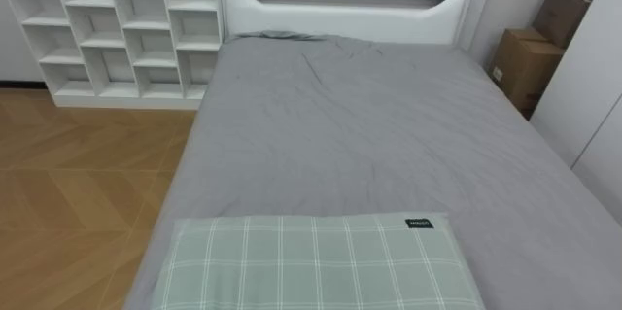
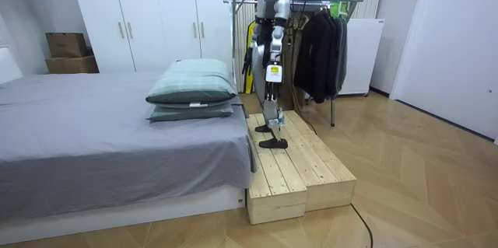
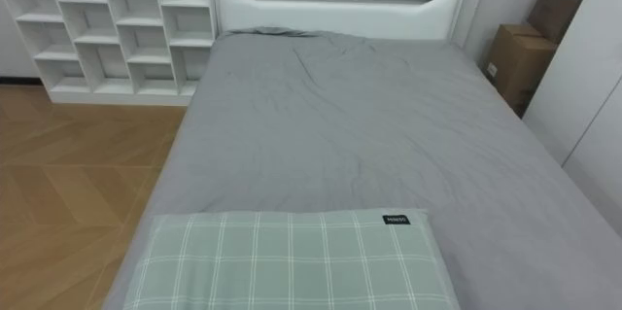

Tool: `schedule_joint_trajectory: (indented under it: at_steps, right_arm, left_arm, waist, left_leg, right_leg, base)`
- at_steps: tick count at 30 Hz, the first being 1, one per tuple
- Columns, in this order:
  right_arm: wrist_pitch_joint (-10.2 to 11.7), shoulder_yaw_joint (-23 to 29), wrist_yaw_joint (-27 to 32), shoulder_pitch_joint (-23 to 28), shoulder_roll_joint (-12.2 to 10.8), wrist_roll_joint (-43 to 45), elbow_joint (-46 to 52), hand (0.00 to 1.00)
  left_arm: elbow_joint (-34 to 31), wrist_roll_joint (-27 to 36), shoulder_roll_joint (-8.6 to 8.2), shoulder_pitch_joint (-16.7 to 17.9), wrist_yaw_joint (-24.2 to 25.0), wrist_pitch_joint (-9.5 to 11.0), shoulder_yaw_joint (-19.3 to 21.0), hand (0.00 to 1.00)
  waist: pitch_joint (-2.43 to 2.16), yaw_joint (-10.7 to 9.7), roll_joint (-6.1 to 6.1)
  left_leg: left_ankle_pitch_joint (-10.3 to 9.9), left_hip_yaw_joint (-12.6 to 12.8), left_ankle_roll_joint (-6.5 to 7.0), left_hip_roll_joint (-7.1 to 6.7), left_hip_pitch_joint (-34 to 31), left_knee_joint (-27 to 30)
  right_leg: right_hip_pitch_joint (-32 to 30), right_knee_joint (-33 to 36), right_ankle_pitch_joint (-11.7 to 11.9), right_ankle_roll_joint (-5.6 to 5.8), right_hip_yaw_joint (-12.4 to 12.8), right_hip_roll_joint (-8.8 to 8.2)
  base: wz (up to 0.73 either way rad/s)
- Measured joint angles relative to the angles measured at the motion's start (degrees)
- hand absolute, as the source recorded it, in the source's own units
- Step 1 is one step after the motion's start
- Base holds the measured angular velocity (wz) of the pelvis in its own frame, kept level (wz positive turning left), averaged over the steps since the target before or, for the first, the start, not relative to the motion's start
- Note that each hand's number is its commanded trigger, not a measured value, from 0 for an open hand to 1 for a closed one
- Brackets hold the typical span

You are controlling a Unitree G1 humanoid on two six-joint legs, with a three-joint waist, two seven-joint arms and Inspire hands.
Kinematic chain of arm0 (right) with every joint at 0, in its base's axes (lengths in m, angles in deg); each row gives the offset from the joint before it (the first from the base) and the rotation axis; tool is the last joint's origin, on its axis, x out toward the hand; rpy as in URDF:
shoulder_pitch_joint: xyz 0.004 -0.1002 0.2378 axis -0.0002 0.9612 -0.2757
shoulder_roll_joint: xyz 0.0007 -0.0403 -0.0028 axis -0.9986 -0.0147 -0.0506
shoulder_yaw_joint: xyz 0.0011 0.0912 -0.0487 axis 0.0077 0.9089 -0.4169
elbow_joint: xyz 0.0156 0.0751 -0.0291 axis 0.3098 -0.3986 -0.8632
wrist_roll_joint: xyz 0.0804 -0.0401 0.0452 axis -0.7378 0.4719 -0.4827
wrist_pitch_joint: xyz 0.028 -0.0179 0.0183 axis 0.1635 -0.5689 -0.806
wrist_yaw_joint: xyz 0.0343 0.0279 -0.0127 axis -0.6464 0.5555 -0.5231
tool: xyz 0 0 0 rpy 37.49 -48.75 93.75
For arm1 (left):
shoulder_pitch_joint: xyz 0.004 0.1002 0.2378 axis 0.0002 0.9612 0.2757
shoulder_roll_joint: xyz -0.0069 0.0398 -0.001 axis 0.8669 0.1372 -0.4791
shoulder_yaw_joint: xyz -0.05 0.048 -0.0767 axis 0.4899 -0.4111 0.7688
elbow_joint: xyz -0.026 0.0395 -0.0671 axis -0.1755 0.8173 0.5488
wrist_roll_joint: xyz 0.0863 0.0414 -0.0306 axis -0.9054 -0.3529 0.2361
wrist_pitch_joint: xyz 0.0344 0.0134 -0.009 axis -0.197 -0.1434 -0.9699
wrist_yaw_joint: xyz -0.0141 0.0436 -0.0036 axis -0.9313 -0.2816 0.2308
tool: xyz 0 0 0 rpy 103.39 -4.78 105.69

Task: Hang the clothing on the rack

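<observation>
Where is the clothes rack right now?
In the room view, the clothes rack with dark garments stands just behind the robot, beside the white wardrobe.

Head over bed (image 1: pixel 369 145) — room camera afar

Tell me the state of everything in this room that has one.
Wardrobe doors: shut.
Clothes: hanging on the rack.
Pillows: stacked on the bed.
Sheet: spread flat, slightly creased.
Boxes: stacked beside the wardrobe.
</observation>
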Motion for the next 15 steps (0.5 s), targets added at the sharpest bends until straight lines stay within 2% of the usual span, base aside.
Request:
schedule_joint_trajectory:
  at_steps: [6, 15]
  right_arm:
    - [0.02, 0.11, -0.9, 0.03, -0.01, -0.04, 0.09, 0.0]
    - [0.14, 0.17, -1.55, 0.05, 0.0, -0.01, 0.14, 0.0]
  left_arm:
    - [0.03, -1.39, 0.01, -0.37, 1.04, 0.13, -0.07, 0.0]
    - [0.09, -1.39, 0.02, -0.39, 1.2, 0.35, -0.07, 0.0]
  waist:
    - [0.15, -0.08, -0.26]
    - [0.13, -0.15, -0.25]
  left_leg:
    - [0.0, -0.41, 0.0, -0.07, -0.02, 0.01]
    - [0.0, -0.44, 0.0, -0.07, -0.02, 0.01]
  right_leg:
    - [0.01, 0.0, 0.0, 0.0, -0.04, 0.0]
    - [0.01, 0.0, 0.0, 0.0, -0.03, 0.0]
  base:
    - [0.0]
    - [0.0]
